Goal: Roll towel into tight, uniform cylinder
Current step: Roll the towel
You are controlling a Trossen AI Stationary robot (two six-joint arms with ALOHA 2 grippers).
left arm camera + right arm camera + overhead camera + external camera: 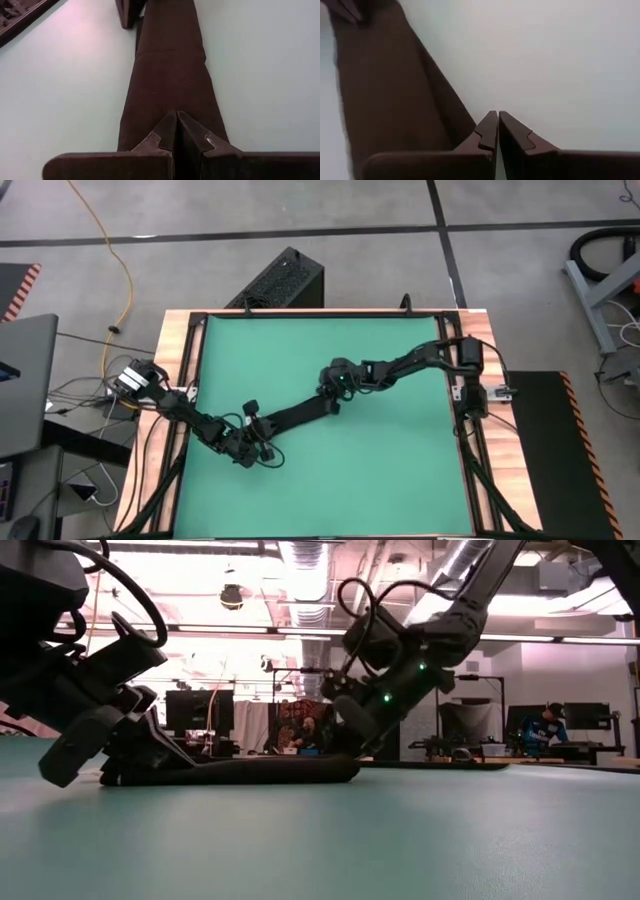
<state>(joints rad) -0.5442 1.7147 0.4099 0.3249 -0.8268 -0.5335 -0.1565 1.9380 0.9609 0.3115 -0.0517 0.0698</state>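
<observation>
Looks like the start of rolling: towel (293, 416) lying as a long narrow band on the green mat (400, 470). Left pincer (176, 131) pinched on one end, right pincer (497, 131) closed at the other, grip unclear. Next, probably: turning one end over tightly, edges level.

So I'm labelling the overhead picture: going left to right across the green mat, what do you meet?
Left gripper at one end of the towel, the towel stretched into a long narrow strip, right gripper at its other end, bare green mat.
</observation>
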